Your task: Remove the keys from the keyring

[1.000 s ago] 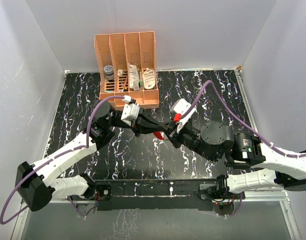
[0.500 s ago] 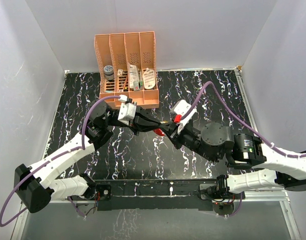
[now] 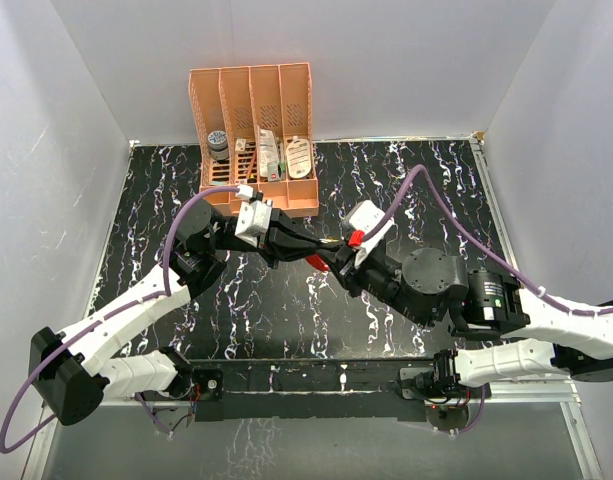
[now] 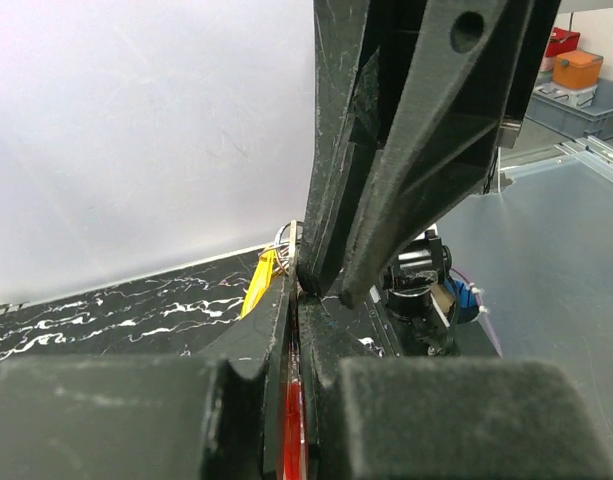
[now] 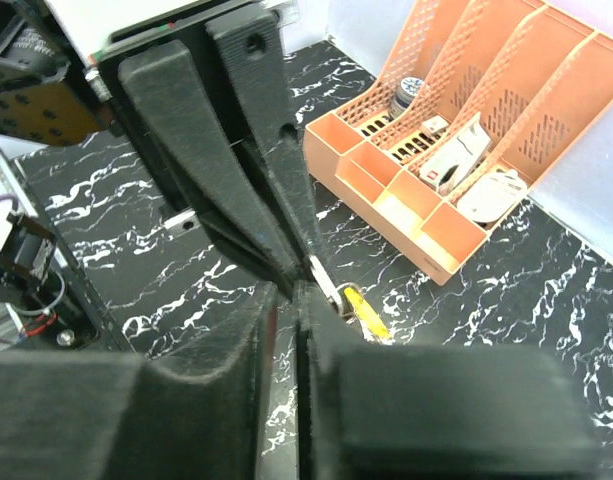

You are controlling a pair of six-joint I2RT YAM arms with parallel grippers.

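Held between the arms, the left gripper (image 4: 295, 300) clamps the red tag (image 4: 292, 420) edge-on, and the key (image 4: 263, 282) hangs from the ring (image 4: 284, 236) just beyond its tips, nose to nose with the right gripper (image 5: 286, 300), whose jaws look narrow, grip unclear.

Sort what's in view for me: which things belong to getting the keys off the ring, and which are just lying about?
Job: yellow key, keyring, red tag, left gripper, right gripper.
Lying about: orange rack, white oval item and grey canister in it.
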